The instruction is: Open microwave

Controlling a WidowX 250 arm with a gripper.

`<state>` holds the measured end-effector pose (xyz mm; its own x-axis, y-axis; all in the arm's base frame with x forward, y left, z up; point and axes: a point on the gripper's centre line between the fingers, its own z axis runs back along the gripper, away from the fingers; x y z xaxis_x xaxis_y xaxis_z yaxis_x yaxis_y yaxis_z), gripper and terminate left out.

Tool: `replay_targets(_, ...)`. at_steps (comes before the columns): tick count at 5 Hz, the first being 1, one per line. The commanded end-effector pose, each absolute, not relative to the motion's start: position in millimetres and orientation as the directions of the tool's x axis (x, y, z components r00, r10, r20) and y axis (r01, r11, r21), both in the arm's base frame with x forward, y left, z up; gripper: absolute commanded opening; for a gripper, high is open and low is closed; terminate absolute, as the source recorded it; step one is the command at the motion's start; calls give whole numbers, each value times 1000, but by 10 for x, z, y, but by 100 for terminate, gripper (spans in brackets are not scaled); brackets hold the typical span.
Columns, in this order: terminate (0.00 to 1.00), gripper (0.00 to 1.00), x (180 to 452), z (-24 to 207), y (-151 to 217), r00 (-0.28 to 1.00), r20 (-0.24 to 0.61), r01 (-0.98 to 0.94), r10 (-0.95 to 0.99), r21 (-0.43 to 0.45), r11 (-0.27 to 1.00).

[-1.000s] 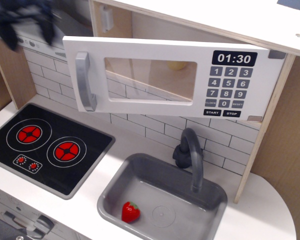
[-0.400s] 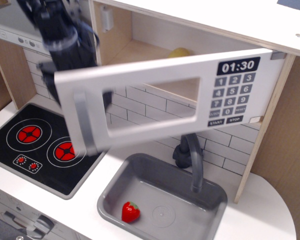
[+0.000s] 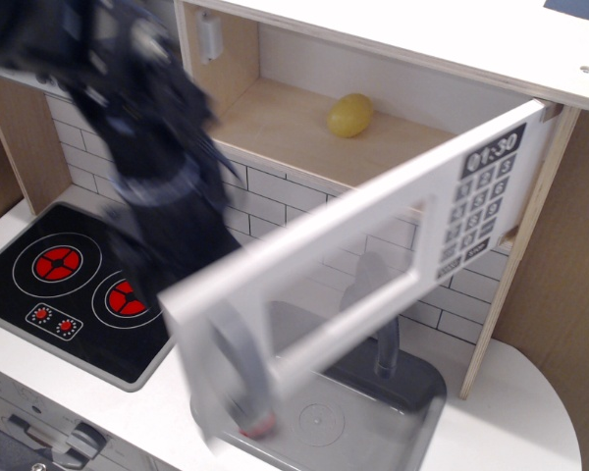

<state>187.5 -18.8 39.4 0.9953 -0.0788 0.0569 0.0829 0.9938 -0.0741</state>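
The white toy microwave sits under the top shelf, hinged on the right. Its door is swung far out toward me, blurred by motion, with the grey bar handle at its lower left and the clock and keypad near the hinge. The light wood interior shows, with a yellow lemon on its floor. The black arm reaches down from the upper left, behind the door's free edge. The gripper is blurred and hidden behind the door.
A black two-burner stove lies at the left. A grey sink with a grey tap lies below the door; a red strawberry shows at the door's lower edge. A wooden side panel stands at the right.
The door has swung from partly open to wide open toward me. The arm came down from the upper left along the door's free edge. The lemon inside has come into full view.
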Motion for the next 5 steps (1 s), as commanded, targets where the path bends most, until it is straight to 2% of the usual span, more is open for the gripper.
replay_targets(1,0,100,1717,410,-735,993,52,111,-107,-88,990)
replay_targets(2,0,100,1791,389,-917,996,31,90,-87,-115,989)
replay_targets(3,0,100,1857,381,-1005,997,47,72,-66,-130,989)
replay_targets(4,0,100,1900,460,-870,994,97,53,-43,-101,993)
replay_targets(5,0,100,1987,593,-414,987,156,-20,27,-48,999)
